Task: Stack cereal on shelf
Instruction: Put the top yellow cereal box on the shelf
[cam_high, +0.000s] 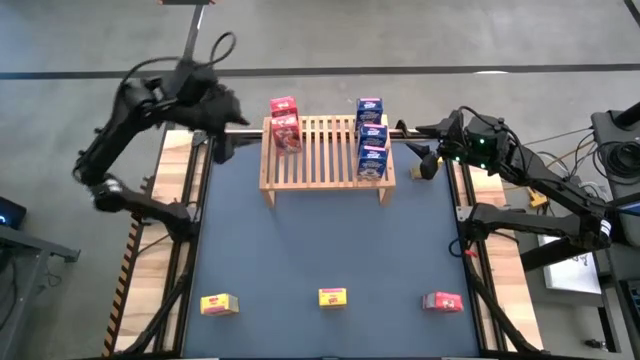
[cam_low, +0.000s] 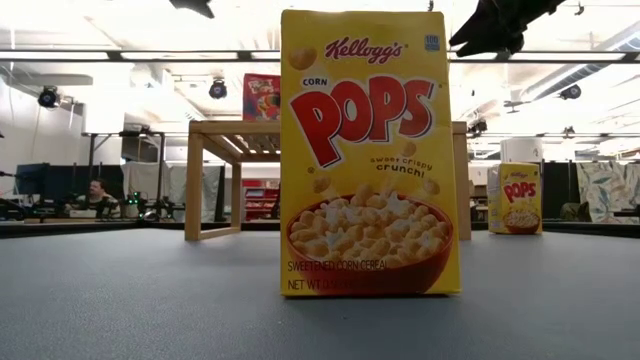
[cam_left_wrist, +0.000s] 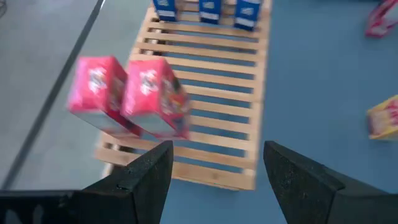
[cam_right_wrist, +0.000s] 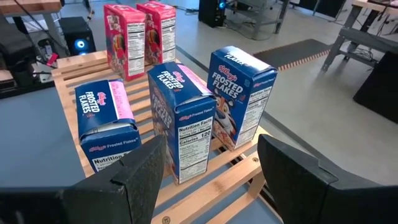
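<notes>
The blue tabletop (cam_high: 320, 250) carries the wooden shelf (cam_high: 325, 150), which stands between the two pincers, at the far part of the surface. The left pincer (cam_high: 222, 135) hovers just beside the shelf's left end. Its two fingers stand apart and nothing is between them. The right pincer (cam_high: 425, 150) hovers just beside the shelf's right end, also with its fingers apart and empty.

On the shelf, close in front of the left pincer, two red cereal boxes (cam_left_wrist: 127, 96) stand upright side by side, touching each other. Close in front of the right pincer, three blue cereal boxes (cam_right_wrist: 180, 118) stand upright in a row along that end of the shelf; the print on them reads Frosted Flakes.

Well apart from both pincers, along the near edge of the tabletop, three more boxes are spaced out. One yellow box (cam_high: 219, 304) is on the left pincer's side, another yellow box (cam_high: 333, 296) is in the middle, and a third red box (cam_high: 442, 301) is on the right pincer's side. In the low view the middle yellow box stands upright, and the print on it reads Corn Pops.
</notes>
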